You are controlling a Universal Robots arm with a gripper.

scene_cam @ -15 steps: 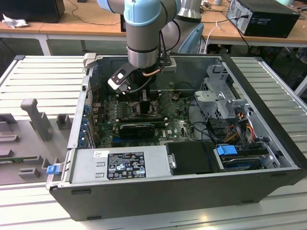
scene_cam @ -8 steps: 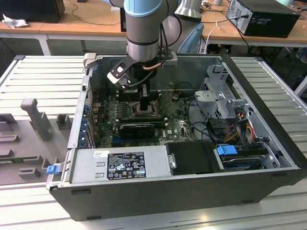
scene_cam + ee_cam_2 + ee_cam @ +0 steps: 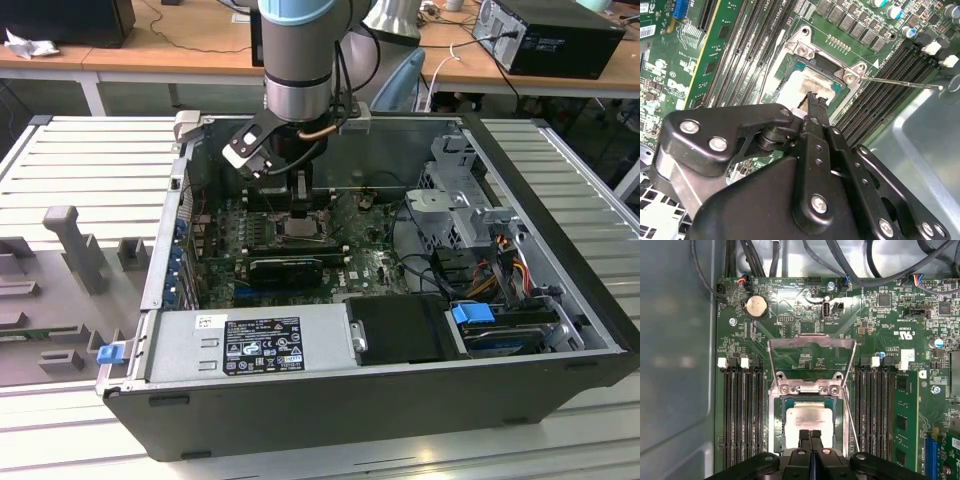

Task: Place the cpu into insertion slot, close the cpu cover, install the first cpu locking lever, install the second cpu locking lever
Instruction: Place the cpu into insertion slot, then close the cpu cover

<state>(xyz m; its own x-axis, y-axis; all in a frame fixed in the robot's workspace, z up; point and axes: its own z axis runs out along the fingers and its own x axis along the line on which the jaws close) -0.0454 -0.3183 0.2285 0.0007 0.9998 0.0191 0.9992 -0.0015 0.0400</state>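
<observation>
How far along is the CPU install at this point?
Done: the cpu lies in the insertion slot. In hand: nothing is held; the hand, fingers shut, has its tips at the chip's face. Left: the cpu cover stands swung open off the slot, and a thin locking lever sticks out unlatched.

The pincer hangs in the open shaft above the cpu, with black memory slots on both flanks. The cpu cover lies open beyond the socket (its locking lever juts alongside). Cables crowd the board's edge, and the case wall closes one side.
</observation>
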